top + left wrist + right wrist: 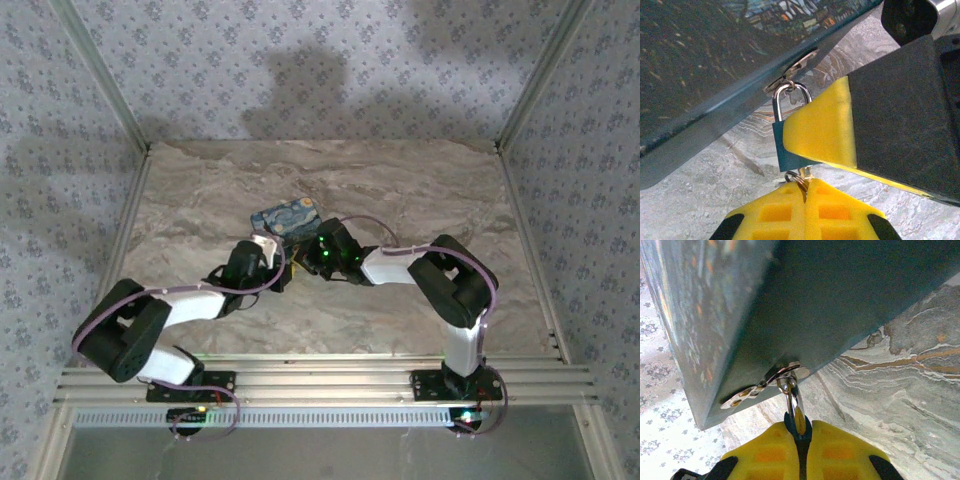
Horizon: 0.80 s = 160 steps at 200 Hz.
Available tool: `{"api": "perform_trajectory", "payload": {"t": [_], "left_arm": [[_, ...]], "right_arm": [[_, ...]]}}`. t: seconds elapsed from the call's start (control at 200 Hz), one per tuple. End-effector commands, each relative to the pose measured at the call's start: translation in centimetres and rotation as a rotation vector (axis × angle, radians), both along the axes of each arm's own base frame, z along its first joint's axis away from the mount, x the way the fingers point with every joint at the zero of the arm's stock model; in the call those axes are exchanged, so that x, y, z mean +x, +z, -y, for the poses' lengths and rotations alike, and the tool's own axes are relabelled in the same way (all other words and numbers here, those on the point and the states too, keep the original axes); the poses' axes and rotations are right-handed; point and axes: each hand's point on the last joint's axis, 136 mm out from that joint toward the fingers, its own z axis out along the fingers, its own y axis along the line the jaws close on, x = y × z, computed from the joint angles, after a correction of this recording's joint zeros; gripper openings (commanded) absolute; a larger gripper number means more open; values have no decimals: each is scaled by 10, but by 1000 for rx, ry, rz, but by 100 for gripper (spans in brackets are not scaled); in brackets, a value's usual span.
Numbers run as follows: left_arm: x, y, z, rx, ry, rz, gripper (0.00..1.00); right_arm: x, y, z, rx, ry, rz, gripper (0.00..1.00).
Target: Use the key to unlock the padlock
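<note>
Two grippers (both yellow-padded) meet at the near edge of the painted box (285, 218), mid-table. In my left wrist view the blue padlock (782, 150) hangs at centre, its steel shackle (790, 95) threaded through the box's hasp (765, 382) at 12 o'clock. My right gripper (800, 440) reaches in from 3 o'clock and pinches the padlock's body. My left gripper (805, 192), at 6 o'clock, is pressed together on the key (803, 178) and its ring at the padlock's underside. The marbled table (695, 200) lies beneath.
</note>
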Motion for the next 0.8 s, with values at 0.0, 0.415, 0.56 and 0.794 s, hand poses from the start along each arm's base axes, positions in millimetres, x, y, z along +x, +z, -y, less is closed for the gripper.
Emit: {"api": "perform_trajectory", "payload": {"t": [0.0, 0.415, 0.56, 0.794], "left_arm": [[-18, -9, 4, 79, -102, 1, 0], [-12, -23, -2, -46, 25, -72, 0], [-9, -21, -3, -51, 44, -69, 0], [-8, -18, -5, -60, 60, -77, 0]], "right_arm": [[-29, -16, -7, -22, 87, -108, 5], [-20, -1, 7, -35, 31, -68, 50], [-18, 4, 17, -58, 5, -45, 60], [-14, 9, 31, -88, -36, -13, 62]]}}
